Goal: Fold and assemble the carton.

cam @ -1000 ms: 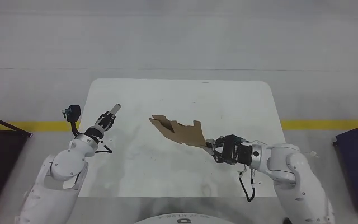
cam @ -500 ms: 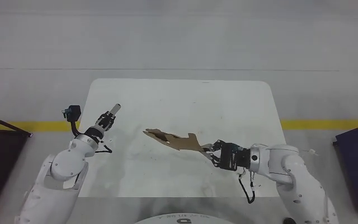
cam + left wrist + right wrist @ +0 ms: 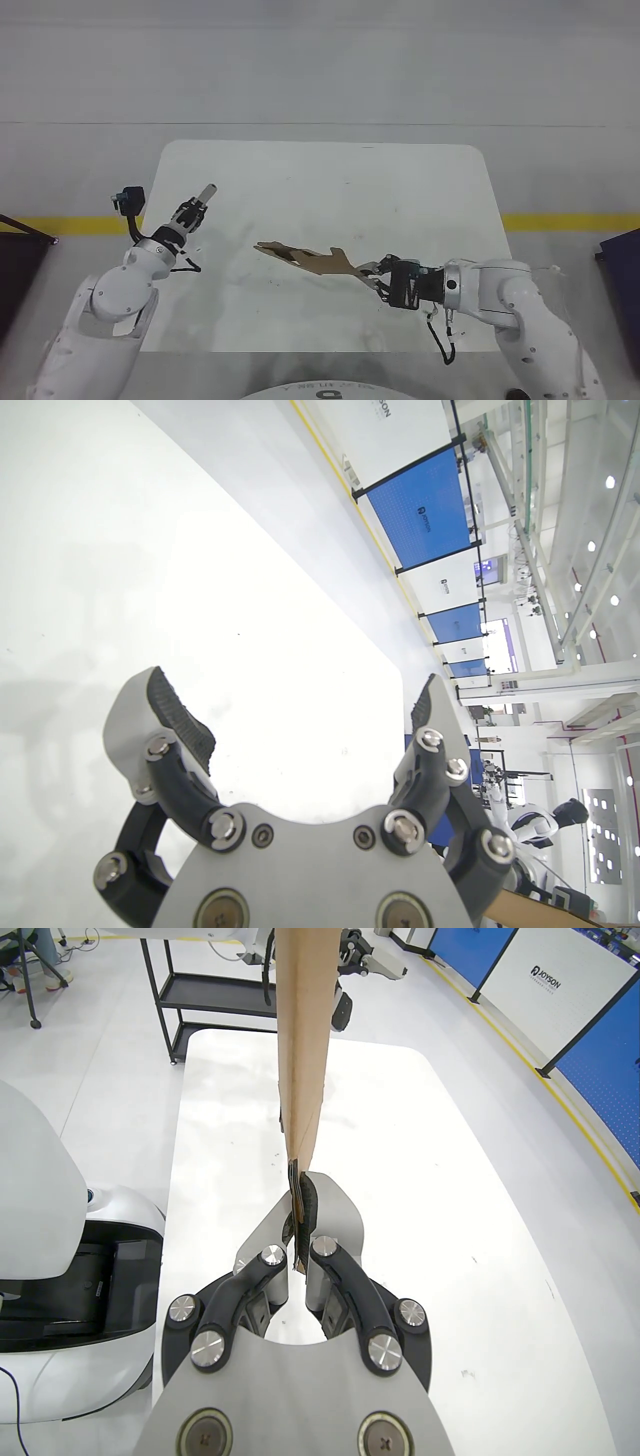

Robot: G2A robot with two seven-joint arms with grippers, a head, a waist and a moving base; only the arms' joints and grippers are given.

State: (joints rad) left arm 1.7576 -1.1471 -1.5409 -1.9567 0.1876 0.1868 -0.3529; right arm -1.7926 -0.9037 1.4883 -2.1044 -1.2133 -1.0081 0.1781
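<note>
Cardboard, one carton (image 3: 302,1028), flat and unassembled. My right gripper (image 3: 299,1208) was clamped on its near corner, the sheet edge-on in the grip. Long axis ran straight out from those jaws over the table (image 3: 420,180) toward my left gripper (image 3: 292,690), whose jaws stood spread wide, empty, well apart from the free end.

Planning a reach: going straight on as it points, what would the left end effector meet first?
The way looks free: ahead of the left end effector lies only table, though depth is unclear.
</note>
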